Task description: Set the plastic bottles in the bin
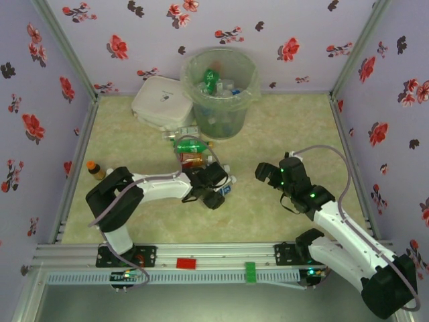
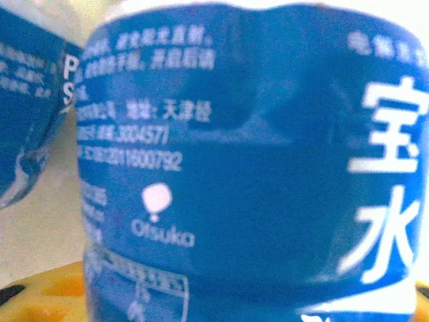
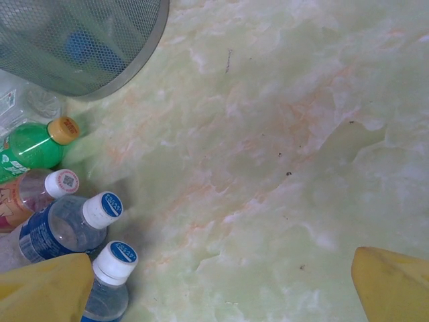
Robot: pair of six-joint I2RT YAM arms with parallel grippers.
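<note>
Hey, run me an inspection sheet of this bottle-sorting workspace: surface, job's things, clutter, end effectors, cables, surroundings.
Surface: pale green marbled tabletop, a few dark specks.
Job's things: tall translucent grey-green bin holds several bottles; loose plastic bottles clustered in front of it.
Clutter: flat white square lidded container beside the bin; small brown orange-capped bottle at left.
End effectors: left end effector at a blue-labelled clear bottle, grip unclear; right end effector open, empty.
Cables: grey cables looped along both arms.
Surroundings: lilac floral walls.

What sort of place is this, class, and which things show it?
Probably a robot test booth, not a home: flower-papered walls box in a marbled tabletop, with a left arm and right arm bolted to a metal rail at its edge.
</note>
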